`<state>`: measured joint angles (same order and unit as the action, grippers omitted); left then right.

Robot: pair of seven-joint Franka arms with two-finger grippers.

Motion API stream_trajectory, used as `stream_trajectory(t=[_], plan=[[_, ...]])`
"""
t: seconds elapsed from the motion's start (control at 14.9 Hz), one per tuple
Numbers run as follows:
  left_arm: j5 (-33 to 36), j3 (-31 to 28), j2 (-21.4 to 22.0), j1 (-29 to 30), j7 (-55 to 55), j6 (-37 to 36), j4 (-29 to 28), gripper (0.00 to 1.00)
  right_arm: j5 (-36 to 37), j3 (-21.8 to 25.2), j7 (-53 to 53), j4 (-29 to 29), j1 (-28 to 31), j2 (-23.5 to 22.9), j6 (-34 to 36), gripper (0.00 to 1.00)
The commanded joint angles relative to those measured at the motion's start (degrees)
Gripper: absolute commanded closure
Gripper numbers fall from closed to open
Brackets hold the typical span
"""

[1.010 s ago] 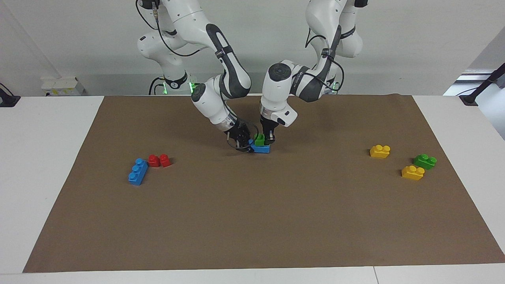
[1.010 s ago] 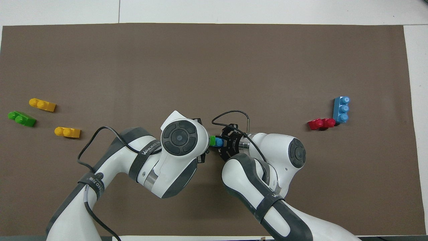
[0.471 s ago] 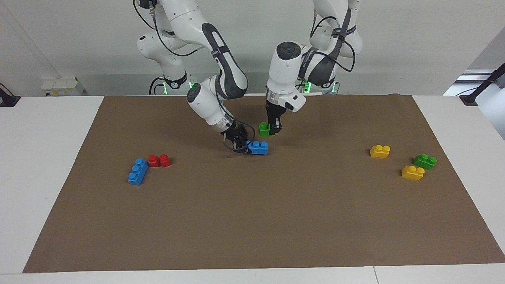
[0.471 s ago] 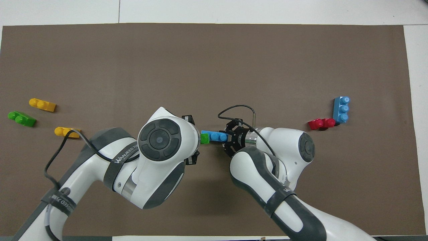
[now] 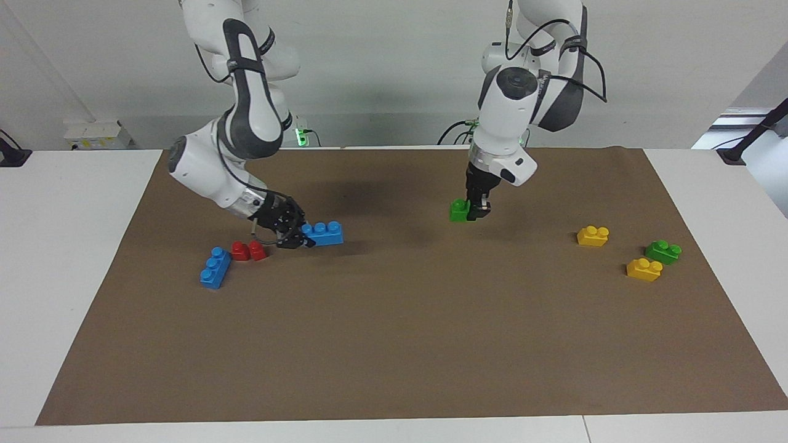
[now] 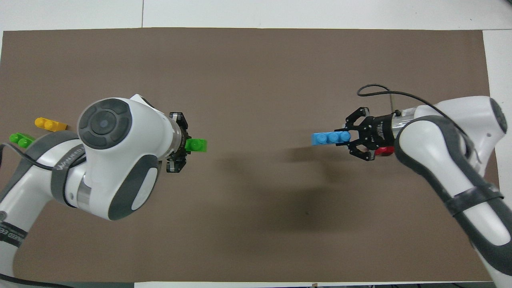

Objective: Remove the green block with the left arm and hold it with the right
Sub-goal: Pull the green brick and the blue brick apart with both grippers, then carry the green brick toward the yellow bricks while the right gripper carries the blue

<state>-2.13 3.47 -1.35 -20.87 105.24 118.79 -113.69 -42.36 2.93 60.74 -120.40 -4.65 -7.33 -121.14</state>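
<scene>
Now separated: the left gripper carries the small bright green two-studded plastic brick, fingers closed on it, away from the blue three-studded plastic brick; the right gripper clamps that brick's end; removal appears complete.

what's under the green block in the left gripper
Only bare brown mat: the green block, shut in the left gripper, is off the blue brick, which the right gripper holds. It is held clear of the mat.

The table carries a brown mat strewn with loose bricks.
</scene>
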Motion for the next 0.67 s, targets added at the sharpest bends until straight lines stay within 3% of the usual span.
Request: stream_trajectory(t=[0.0,0.4,0.61], plan=[[0.02,0.57,-0.06,6.96,-12.56,-1.19,0.23,1.00,3.77,-1.08,-5.96,8.84,6.65,-7.59,7.56,1.00],[0.02,0.57,-0.32,19.36,-35.16,0.65,-1.00,1.00,3.60,-1.08,-6.33,18.79,8.33,-16.30,9.70,1.00],[0.02,0.57,-0.94,23.49,-42.55,3.46,-2.23,1.00,3.60,-1.00,-6.51,18.19,8.69,-17.28,7.86,1.00]])
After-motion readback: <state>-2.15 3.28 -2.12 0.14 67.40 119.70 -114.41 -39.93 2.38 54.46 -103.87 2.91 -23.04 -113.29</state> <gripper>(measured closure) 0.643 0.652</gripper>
